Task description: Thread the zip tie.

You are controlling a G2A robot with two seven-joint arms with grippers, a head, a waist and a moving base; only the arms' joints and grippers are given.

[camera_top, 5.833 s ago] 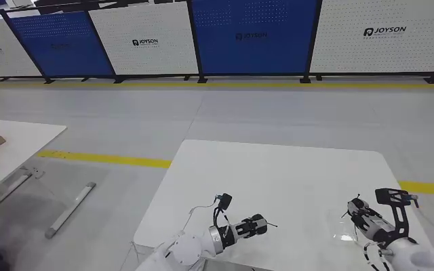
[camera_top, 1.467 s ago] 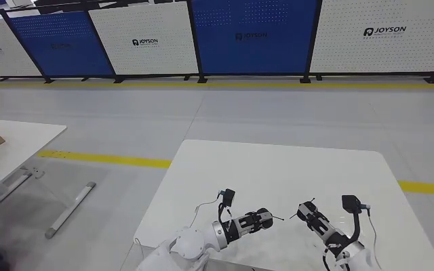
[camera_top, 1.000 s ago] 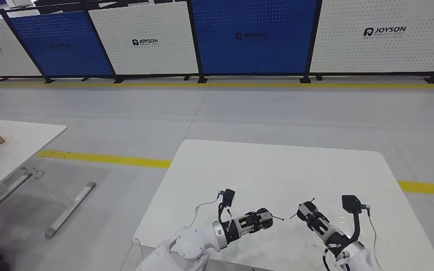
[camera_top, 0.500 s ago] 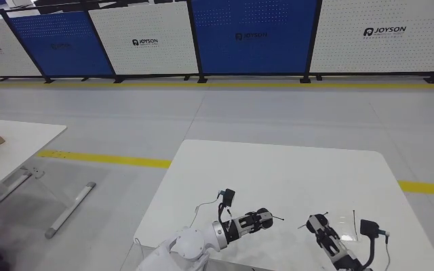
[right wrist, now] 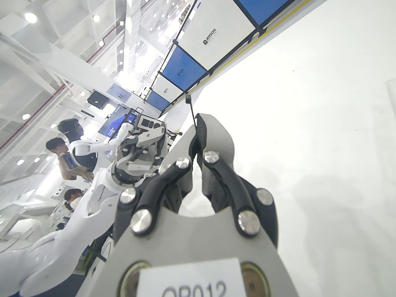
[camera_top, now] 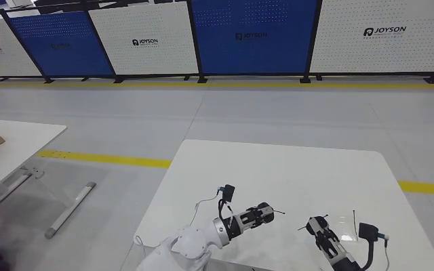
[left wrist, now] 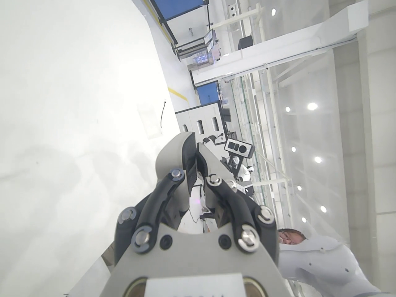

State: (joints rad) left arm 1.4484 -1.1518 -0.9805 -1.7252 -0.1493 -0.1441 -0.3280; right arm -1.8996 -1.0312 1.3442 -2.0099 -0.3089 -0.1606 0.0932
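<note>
White table (camera_top: 285, 169): zip tie (left wrist: 162, 115) lying beside clear sheet (left wrist: 150, 122).

The white left arm is held up, its grey-and-black left gripper (camera_top: 266, 213) (left wrist: 195, 148) pressing its fingers together (no gap showing between the pads). Well apart and angled toward it, the matching right gripper (camera_top: 313, 223) (right wrist: 199, 125) is pinching a thin black plastic zip tie (right wrist: 191, 109).
</note>
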